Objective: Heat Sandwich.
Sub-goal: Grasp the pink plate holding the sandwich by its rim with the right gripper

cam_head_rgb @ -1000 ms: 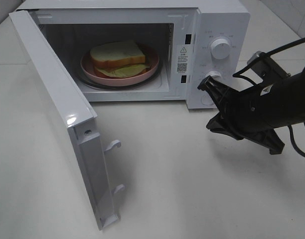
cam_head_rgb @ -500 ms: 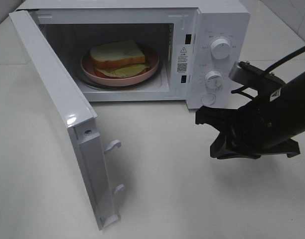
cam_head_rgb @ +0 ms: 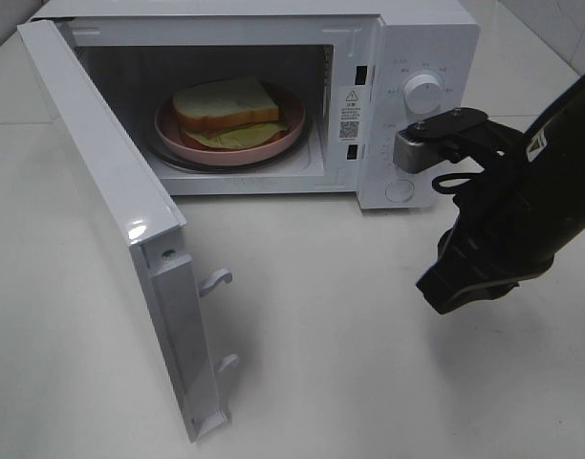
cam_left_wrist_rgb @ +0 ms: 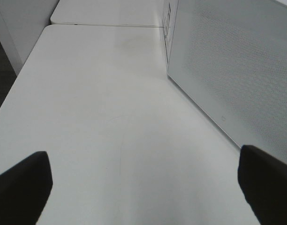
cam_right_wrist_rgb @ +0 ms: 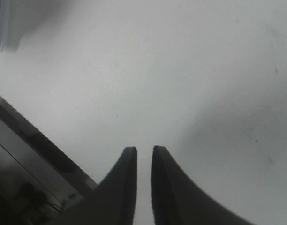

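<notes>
The sandwich, white bread with a yellowish filling, lies on a round pink plate inside the open microwave. My right gripper hangs in front of the control panel, well to the right of the sandwich, pointing down at the table. In the right wrist view the right gripper shows only a narrow gap between its fingers, with nothing in it. My left gripper is wide open and empty, low over the table beside the door's outer face. It does not show in the exterior view.
The microwave door swings out far toward the front left. The upper knob is visible; my right wrist covers the lower one. White table surrounds the oven.
My right arm has drawn back from the lower knob and tipped its fingers down toward the table. Its fingers have parted slightly. Sandwich, door and left gripper stay put.
</notes>
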